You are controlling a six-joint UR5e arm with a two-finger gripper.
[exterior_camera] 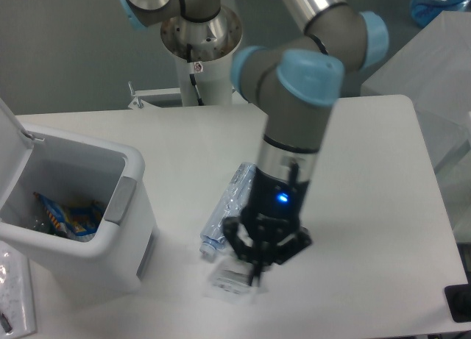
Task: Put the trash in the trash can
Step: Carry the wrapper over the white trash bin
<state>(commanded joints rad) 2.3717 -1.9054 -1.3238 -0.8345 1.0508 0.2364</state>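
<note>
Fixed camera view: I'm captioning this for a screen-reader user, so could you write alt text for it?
A robot arm's gripper carries a crumpled clear wrapper with a white label well above a white table. A crushed clear plastic bottle lies on the table partly behind the arm, and an open white trash can holding colourful trash stands at the left.

**Blurred arm, half-covered bottle, cropped bin**

The arm (294,126) is smeared by motion, and so is the gripper (259,259); how the jaws stand cannot be told. Below them the wrapper (229,282) shows only as a pale blur, perhaps pinched, perhaps just touching. The wrist covers part of the right side of the bottle (221,220). The trash can (110,229) is cut by the left edge, its lid mostly out of frame, and its contents read only as small blue-orange scraps.
</note>
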